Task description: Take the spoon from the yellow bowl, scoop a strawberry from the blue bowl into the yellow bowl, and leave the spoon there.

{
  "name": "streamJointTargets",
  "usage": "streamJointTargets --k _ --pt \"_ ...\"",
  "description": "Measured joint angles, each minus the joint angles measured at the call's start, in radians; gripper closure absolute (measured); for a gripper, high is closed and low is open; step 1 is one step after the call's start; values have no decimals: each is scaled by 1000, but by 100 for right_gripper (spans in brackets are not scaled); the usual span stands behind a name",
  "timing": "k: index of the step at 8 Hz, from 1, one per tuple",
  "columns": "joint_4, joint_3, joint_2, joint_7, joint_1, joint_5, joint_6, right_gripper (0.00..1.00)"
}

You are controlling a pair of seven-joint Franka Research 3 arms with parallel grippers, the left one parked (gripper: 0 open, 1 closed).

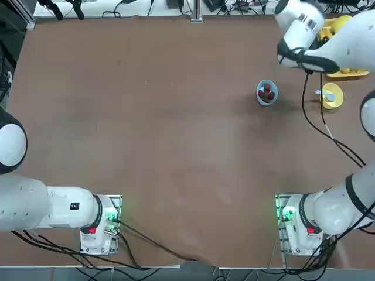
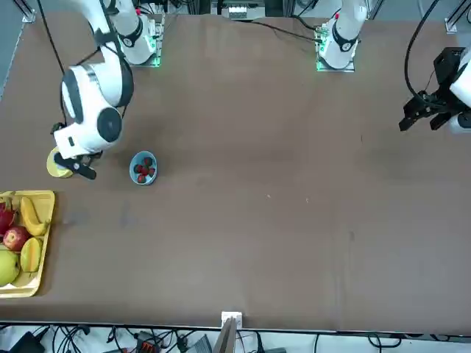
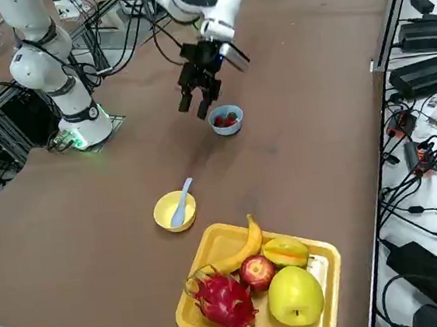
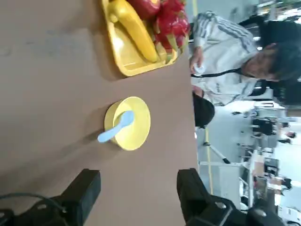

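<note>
Spoon (image 3: 181,202): you have one, lying in the yellow bowl (image 3: 174,212); one blue bowl (image 3: 226,120); right gripper (image 3: 198,100) wide open, empty.

Right gripper (image 4: 138,190) with fingers spread, yellow bowl (image 4: 136,134) holding the spoon (image 4: 116,127), fruit tray (image 4: 123,56) at table edge, seated person (image 4: 225,56) beyond.

Lit evenly and brightly from overhead, with a matte brown table (image 1: 146,117). Soft, faint shadow on the tabletop just under the right gripper (image 3: 199,103), poised above the table just beside the blue bowl (image 3: 226,121). Short, darker shadow hugging the yellow bowl (image 4: 136,125) on its gripper-facing side. Washed-out daylight brightness in the room beyond the table's edge, well away from the gripper.
</note>
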Motion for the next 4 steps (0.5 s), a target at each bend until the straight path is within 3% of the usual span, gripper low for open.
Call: streamJointTargets --k 2,4 --pt "-38 0 94 111 0 -138 35 1" --pt "-93 -5 134 165 -12 -227 86 1"
